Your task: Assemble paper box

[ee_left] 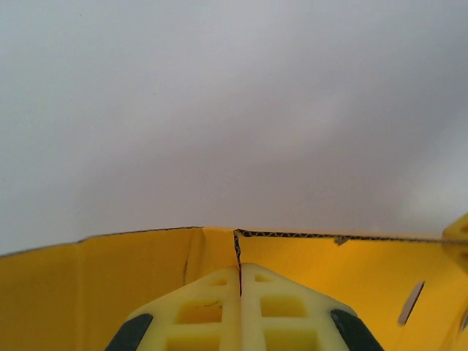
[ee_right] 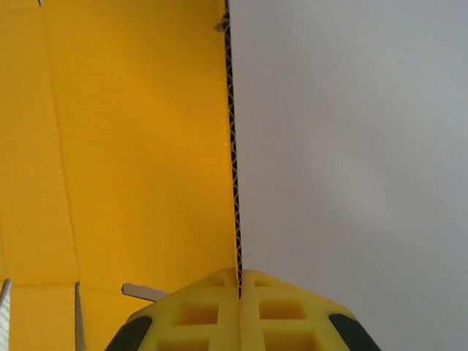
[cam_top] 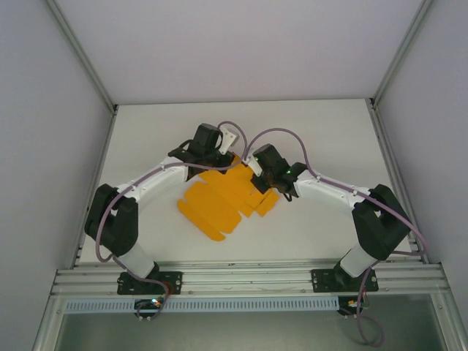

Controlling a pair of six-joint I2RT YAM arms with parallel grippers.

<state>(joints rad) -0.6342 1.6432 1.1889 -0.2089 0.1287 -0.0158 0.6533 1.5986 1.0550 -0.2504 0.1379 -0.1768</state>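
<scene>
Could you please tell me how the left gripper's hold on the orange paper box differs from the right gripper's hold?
The left gripper pinches the paper box at its far edge; the right gripper pinches its right side. From the left wrist, the card's cut edge runs across the view; from the right wrist, it runs straight away from the fingers. Both are shut on the thin card.

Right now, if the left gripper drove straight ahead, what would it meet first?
The paper box: the left gripper is shut on its orange card, and a folded-up panel stands right ahead of the fingertips. Past that edge the way looks free, though depth is unclear.
</scene>
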